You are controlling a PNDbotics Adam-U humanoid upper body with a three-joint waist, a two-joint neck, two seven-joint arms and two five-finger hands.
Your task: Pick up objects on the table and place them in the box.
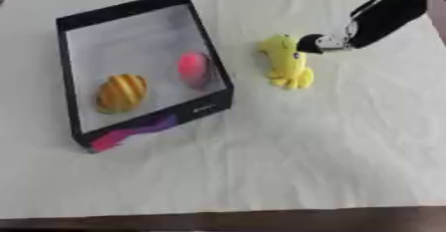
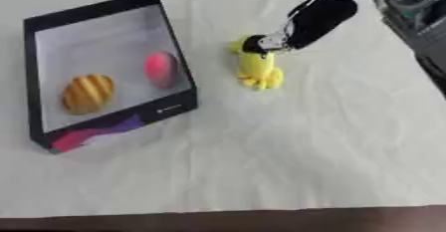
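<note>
The right hand [image 1: 327, 43] is above the yellow toy [image 1: 285, 61], not touching it. A glancing touch might nudge the toy away from the box [image 1: 209, 44].

Staged robot-test tabletop, likely a lab, wrinkled cream cloth [image 1: 287, 156] covering the whole table, dark wooden table edge [image 1: 261, 222] along the bottom of the frame, grey metal robot machinery [image 2: 418, 7] at upper right, no household furnishings visible

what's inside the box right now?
Inside the box: a yellow-orange striped object and a pink rounded object, apart on the pale floor. The near wall hides the floor strip behind it.
</note>
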